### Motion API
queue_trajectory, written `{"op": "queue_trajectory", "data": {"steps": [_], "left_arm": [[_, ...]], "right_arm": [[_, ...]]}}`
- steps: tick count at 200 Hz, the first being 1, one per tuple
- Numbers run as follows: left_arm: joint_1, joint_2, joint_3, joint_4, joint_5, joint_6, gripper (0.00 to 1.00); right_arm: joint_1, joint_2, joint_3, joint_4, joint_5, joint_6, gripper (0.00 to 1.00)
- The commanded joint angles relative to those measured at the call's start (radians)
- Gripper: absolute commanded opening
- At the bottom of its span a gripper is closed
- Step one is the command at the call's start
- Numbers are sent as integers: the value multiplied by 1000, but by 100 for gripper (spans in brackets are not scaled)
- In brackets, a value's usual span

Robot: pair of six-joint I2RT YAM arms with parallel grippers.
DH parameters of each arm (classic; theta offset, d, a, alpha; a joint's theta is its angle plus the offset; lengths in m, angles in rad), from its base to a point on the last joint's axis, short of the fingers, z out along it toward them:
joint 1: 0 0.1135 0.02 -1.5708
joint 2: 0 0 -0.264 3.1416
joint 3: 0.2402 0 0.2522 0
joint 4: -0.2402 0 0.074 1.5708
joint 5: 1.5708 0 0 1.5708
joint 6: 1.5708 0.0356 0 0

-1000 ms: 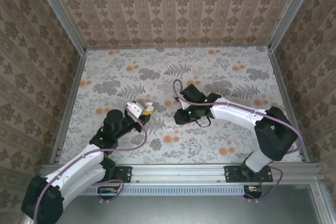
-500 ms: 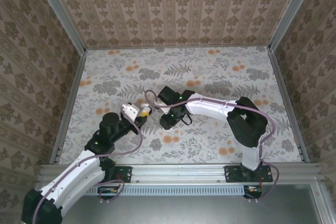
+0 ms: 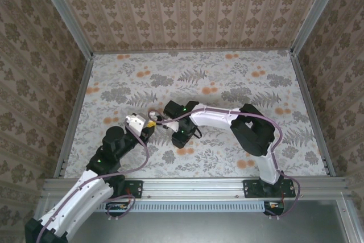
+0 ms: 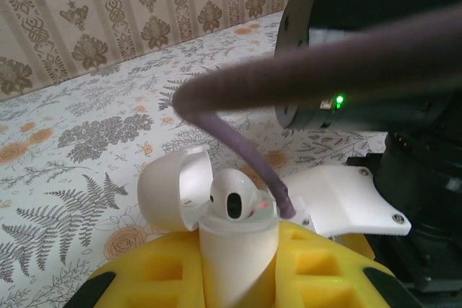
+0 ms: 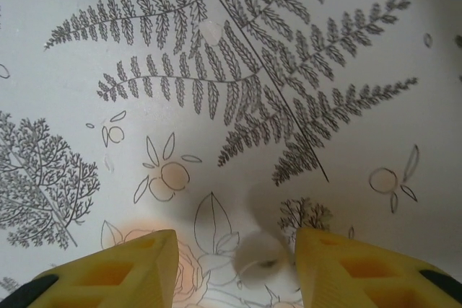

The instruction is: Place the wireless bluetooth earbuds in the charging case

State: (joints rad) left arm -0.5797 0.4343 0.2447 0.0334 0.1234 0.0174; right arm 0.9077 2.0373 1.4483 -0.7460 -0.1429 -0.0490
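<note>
Left arm point(image 3: 79, 189) angles up from its base, and the left gripper point(image 4: 237, 257) has its yellow fingers clamped on the open charging case point(image 4: 177, 189). Right arm point(image 3: 213, 118) folds across toward it, wrist pointing down, the right gripper point(image 5: 234, 268) with its fingers spread apart.

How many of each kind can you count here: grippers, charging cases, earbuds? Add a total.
2 grippers: left gripper, right gripper
1 charging case, white, lid open
2 earbuds, white, one seated in the case, one on the table
Total: 5
</note>
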Motion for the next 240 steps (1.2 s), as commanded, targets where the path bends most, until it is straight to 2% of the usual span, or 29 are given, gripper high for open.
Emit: {"op": "queue_trajectory", "data": {"steps": [1, 57, 117, 158, 190, 240], "left_arm": [[9, -6, 11, -7, -21, -22, 0], [11, -7, 7, -3, -24, -24, 0], [12, -8, 4, 2, -22, -25, 0], [12, -8, 5, 7, -18, -33, 0], [12, -7, 8, 29, 12, -42, 0], [11, 37, -5, 209, 101, -104, 0]], "right_arm": [[4, 29, 38, -66, 43, -33, 45], [9, 57, 49, -110, 80, -31, 40], [10, 69, 61, -112, 79, 7, 22], [2, 49, 47, -100, 81, 75, 15], [-39, -45, -17, -27, 89, 206, 11], [-97, -348, -159, 184, 92, 467, 12]]}}
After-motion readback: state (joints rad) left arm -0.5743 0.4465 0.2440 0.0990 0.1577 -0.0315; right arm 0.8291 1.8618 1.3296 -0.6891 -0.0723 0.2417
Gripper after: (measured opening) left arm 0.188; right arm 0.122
